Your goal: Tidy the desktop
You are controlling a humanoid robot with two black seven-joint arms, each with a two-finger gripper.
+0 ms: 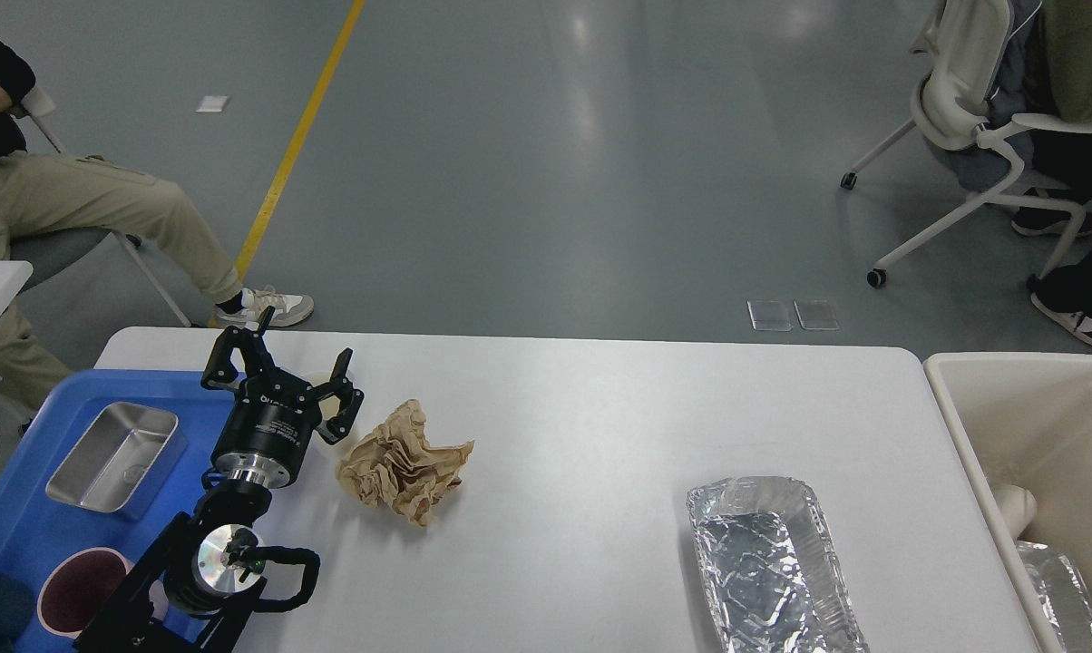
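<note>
Black pincer [285, 366], lettering illegible.

Grey-green floor [546, 163] fills the upper view, smooth and glossy, with soft pale streaks of light reflected across it. A yellow line [297, 141] runs diagonally down the left side. A small white patch [212, 103] lies on the floor left of that line, and two clear rectangular plates [792, 315] sit side by side further right. Top right, a white office chair [968, 127] on castors, someone seated there. At far left, a person in beige trousers [102, 213] sits on another chair, white sneaker [265, 308] planted on the floor.
</note>
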